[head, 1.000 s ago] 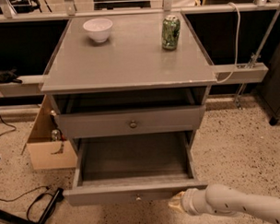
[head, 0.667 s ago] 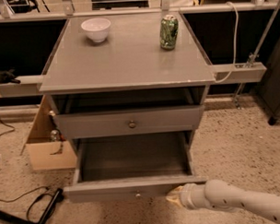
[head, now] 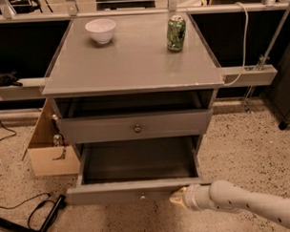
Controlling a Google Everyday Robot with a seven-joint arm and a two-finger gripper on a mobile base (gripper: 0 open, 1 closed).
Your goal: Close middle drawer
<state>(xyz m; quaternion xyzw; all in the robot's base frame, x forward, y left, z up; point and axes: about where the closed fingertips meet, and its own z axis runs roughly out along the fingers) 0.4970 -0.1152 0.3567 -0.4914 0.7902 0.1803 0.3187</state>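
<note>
The middle drawer (head: pixel 138 190) is pulled far out of the grey cabinet. It is wide, deep and empty, with a low flat front and a small round knob (head: pixel 142 196) at its centre. My gripper (head: pixel 178 198) is at the right end of the drawer's front, low in the view, at or touching the front panel. The white arm runs off to the lower right. Above, the taller-fronted drawer (head: pixel 136 127) with a bigger knob stands slightly out. The lowest drawer is hidden.
A white bowl (head: pixel 100 29) and a green can (head: pixel 176 33) stand on the cabinet top (head: pixel 129 66). An open cardboard box (head: pixel 47 149) sits on the floor at the left. Black cables and a dark bar (head: pixel 39 222) lie at the lower left.
My gripper has moved up and to the left, pressing on the right end of the middle drawer's front. The drawer looks a little less far out than before.
</note>
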